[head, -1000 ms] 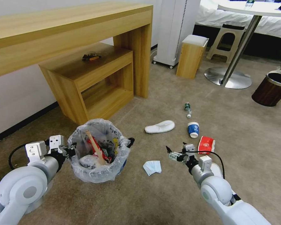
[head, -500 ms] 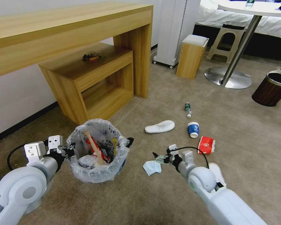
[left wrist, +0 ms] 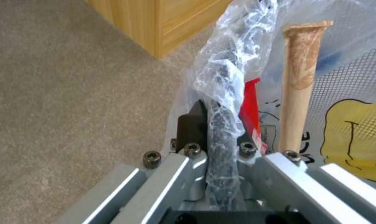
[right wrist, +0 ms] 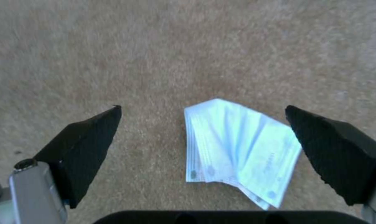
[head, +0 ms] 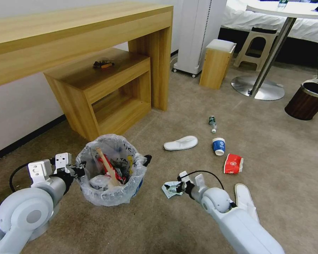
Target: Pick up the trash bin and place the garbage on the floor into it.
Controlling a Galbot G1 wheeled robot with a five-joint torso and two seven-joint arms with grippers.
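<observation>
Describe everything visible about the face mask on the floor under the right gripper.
The face mask is a pale bluish-white disposable one, pleated and folded, lying flat on the beige carpet floor. It lies just right of the trash bin. The right gripper hovers over it with fingers open on either side, not touching it. Nothing else touches it.

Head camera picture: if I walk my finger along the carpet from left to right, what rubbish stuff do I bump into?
Round trash bin lined with a crinkly clear plastic bag → folded pale face mask → white slipper → blue paper cup → red crumpled wrapper.
</observation>
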